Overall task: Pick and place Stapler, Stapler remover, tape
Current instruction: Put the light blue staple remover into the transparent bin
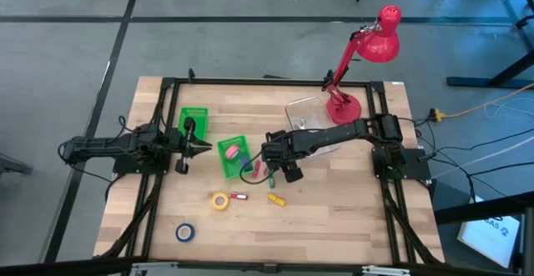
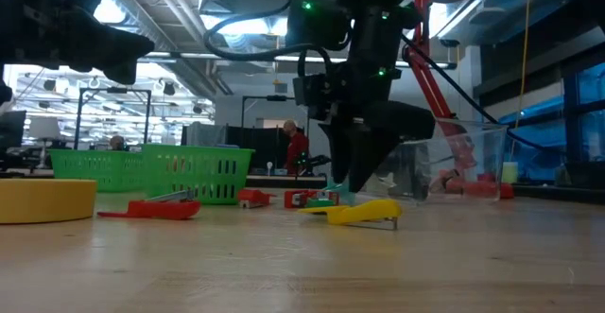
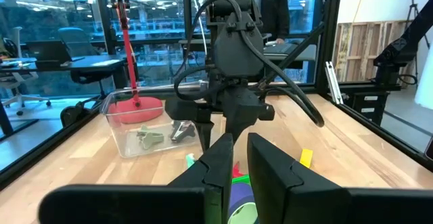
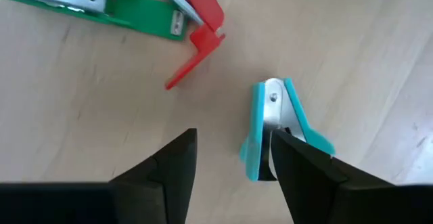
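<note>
My right gripper (image 4: 230,146) is open and points down at the table's middle (image 1: 273,172). A teal staple remover (image 4: 277,116) lies flat on the wood, partly in the gap beside one finger. A green stapler (image 4: 101,7) and a red one (image 4: 199,28) lie just beyond it. A yellow stapler, a small red stapler (image 1: 239,197), a yellow tape roll (image 1: 219,200) and a blue tape roll (image 1: 185,232) lie nearer the near edge. A pink roll (image 1: 237,153) sits in a green bin (image 1: 224,147). My left gripper (image 3: 240,163) waits shut at the left. My right gripper comes from above with its fingers pointing down. One finger (image 4: 304,176) stands against the teal staple remover's handle end (image 4: 260,149), which lies flat on the table. Whether the finger touches it, I cannot tell.
A second green bin (image 1: 193,119) stands by the left gripper. A clear plastic box (image 1: 307,111) and a red desk lamp (image 1: 367,51) stand toward the far right. Bare wood lies along the near edge and to the right of the yellow stapler.
</note>
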`<state>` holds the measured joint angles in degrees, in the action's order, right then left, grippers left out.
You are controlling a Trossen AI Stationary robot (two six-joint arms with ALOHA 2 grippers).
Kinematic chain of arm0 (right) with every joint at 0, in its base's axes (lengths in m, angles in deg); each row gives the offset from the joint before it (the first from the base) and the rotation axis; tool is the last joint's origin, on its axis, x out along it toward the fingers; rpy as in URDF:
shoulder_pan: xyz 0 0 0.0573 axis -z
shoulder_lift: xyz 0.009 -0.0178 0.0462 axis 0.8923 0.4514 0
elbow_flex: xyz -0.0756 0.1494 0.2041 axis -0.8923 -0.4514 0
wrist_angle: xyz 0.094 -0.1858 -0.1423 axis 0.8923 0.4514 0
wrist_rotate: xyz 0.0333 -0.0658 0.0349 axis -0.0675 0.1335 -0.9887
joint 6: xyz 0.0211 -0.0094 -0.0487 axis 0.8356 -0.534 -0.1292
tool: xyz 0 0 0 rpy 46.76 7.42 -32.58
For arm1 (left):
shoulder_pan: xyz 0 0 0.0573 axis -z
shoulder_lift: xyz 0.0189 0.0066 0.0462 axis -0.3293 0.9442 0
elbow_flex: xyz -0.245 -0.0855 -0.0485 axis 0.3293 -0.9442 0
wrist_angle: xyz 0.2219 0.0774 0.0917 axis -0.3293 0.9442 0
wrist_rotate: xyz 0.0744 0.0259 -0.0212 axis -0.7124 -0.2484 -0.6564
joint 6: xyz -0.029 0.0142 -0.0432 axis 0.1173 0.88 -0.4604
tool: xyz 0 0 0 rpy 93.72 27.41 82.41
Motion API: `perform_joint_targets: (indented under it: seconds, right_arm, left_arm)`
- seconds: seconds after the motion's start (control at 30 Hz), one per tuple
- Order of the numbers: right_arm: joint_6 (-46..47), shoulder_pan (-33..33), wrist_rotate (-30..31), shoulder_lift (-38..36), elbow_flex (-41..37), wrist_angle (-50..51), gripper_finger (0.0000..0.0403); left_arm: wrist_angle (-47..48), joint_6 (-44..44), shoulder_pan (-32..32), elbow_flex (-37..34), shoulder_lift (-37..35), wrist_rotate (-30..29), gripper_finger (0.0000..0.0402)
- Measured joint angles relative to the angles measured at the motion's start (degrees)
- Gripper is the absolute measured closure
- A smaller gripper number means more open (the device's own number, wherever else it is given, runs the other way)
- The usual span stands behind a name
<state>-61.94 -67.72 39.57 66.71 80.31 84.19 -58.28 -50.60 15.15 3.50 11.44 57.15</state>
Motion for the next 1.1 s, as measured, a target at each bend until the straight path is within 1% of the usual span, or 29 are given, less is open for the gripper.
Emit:
perform_joint_targets:
  seconds: [0.23, 0.47, 0.6, 0.73, 0.93, 1.1]
  right_arm:
    - [1.2, 0.4, 1.5, 0.0, 0.0, 0.1, 0.0213]
    - [1.3, 0.8, 1.1, -0.2, -4.1, -4.4, 0.0244]
    - [1.3, 0.8, -0.1, -0.3, -5.1, -5.6, 0.0259]
    - [1.4, 0.8, -0.3, -0.3, -5.1, -5.7, 0.0286]
    - [3.1, 0.8, -0.5, -0.3, -5.0, -5.7, 0.0362]
    - [4.4, 0.8, -0.5, -0.5, -5.0, -5.5, 0.0362]
  left_arm:
    - [0.0, 0.0, 0.0, 0.0, 0.0, 0.0, 0.0359]
    - [0.0, 0.0, 0.0, 0.0, 0.0, 0.0, 0.0359]
    - [0.0, 0.0, 0.0, 0.0, 0.0, 0.0, 0.0359]
    - [0.0, 0.0, 0.0, 0.0, 0.0, 0.0, 0.0359]
    - [0.0, 0.0, 0.0, 0.0, 0.0, 0.0, 0.0359]
    - [0.0, 0.0, 0.0, 0.0, 0.0, 0.0, 0.0359]
